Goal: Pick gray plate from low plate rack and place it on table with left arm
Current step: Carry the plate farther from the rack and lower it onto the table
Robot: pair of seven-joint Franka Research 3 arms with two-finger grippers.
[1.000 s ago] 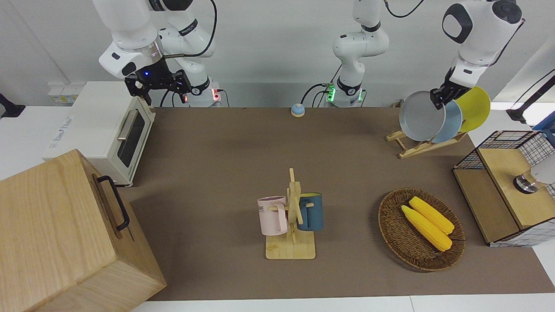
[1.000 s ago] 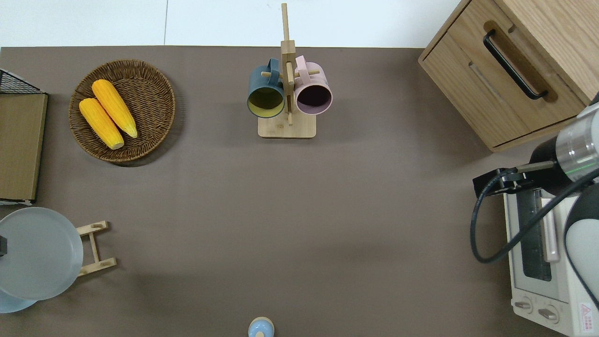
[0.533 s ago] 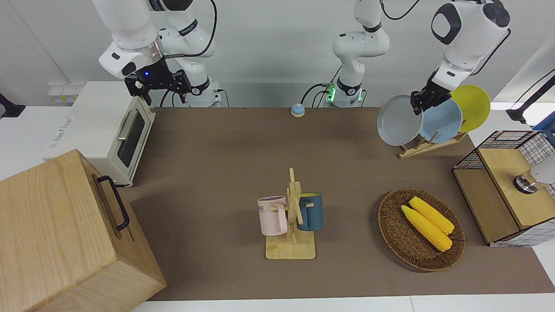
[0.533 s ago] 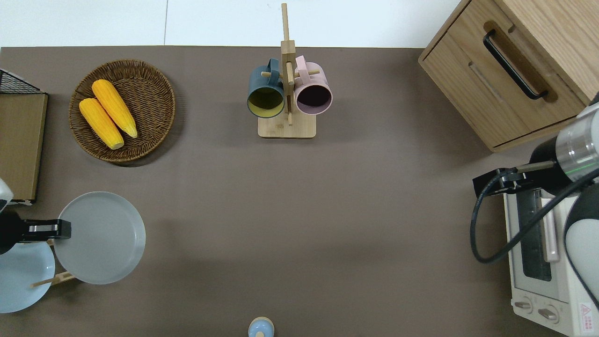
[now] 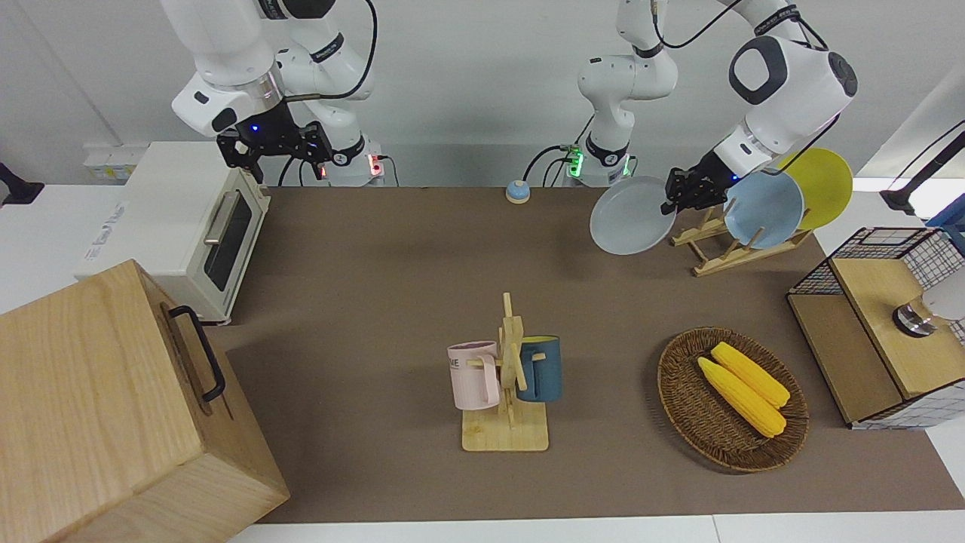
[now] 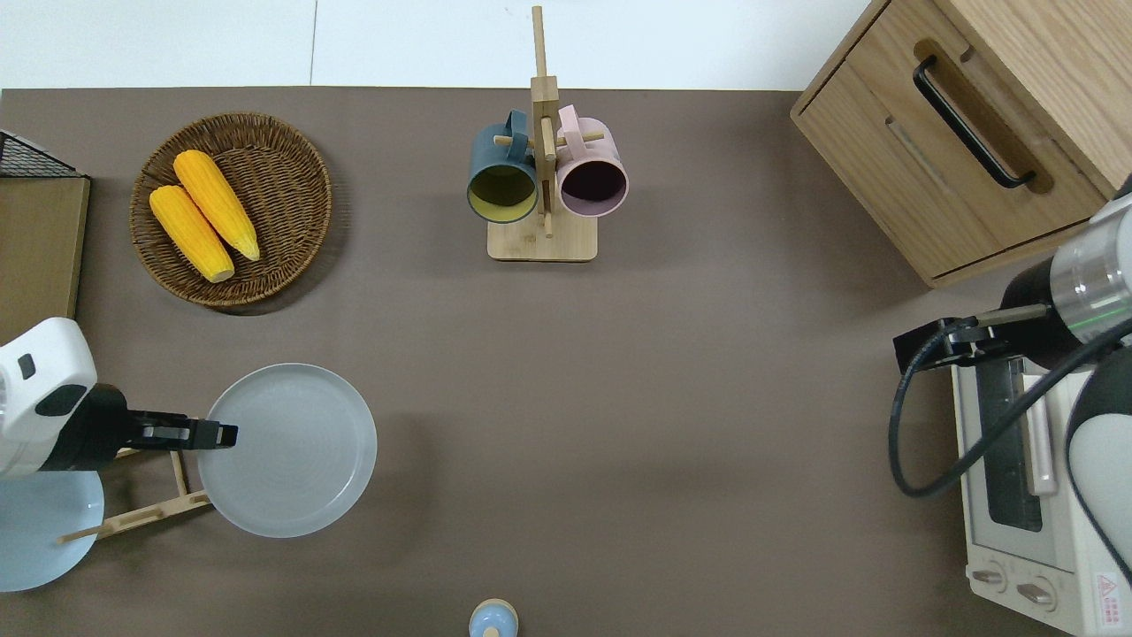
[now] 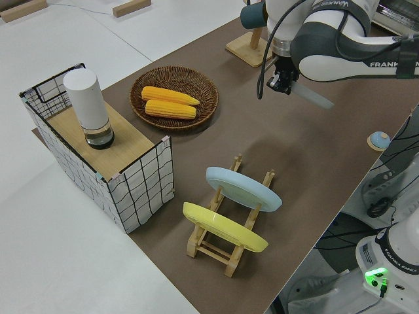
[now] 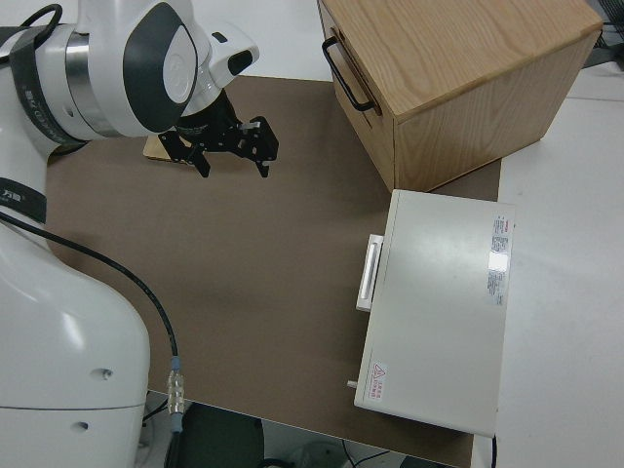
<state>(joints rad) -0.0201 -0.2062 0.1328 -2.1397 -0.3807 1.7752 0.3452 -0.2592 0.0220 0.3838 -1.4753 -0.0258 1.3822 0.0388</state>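
Since the picture 1 second back, the left gripper (image 6: 217,435) has carried the gray plate (image 6: 287,450) clear of the low plate rack (image 6: 150,495) and out toward the middle of the table (image 6: 619,398); half a second ago the plate still overlapped the rack's end in the overhead view, and now only its rim crosses the tips of the rails. The fingers are clamped on the plate's rim at the edge facing the left arm's end of the table. The plate hangs in the air, tilted in the front view and nearly edge-on in the left side view, over bare matting just beside the rack.

The rack itself has stayed put, with the light blue plate (image 5: 763,210) and the yellow plate (image 5: 822,187) standing in its slots. The wicker basket (image 6: 292,177) with 2 corn cobs (image 6: 203,215) sits farther from the robots than the plate, well apart from it. The mug tree (image 6: 541,177) with its 2 mugs is farther still, toward the table's middle. The right arm is parked; its gripper (image 8: 230,148) shows its fingers apart.

The lift-out looks finished, so what remains is most likely lowering the plate flat onto the open matting beneath it and letting go. Clamped at 1 edge only, it could sag or swing as it comes down, so a gentle descent seems wise.
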